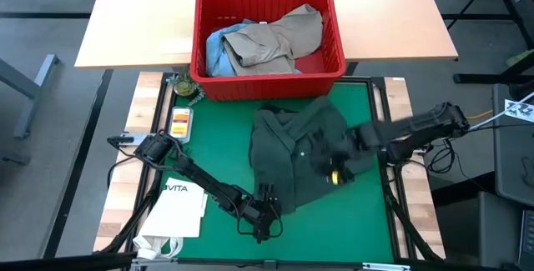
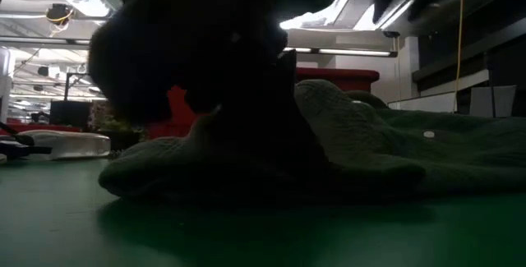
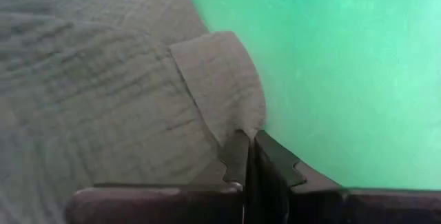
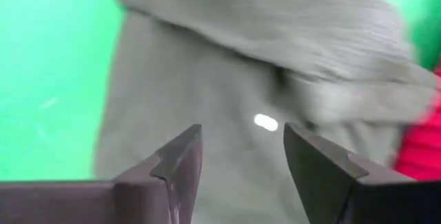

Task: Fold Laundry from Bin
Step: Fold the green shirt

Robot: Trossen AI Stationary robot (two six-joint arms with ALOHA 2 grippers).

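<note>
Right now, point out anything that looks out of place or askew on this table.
The dark green shirt lies crumpled and skewed on the green mat, not flat. A white VITA paper bag sits at the mat's left edge, hanging off it; it is not laundry. Other garments still sit heaped in the red bin.

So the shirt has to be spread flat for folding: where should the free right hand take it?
Grip the shirt at its outer right edge, coming down from above. It lies bunched on the mat; the left hand already pinches the near hem, and the right hand hovers open.
</note>
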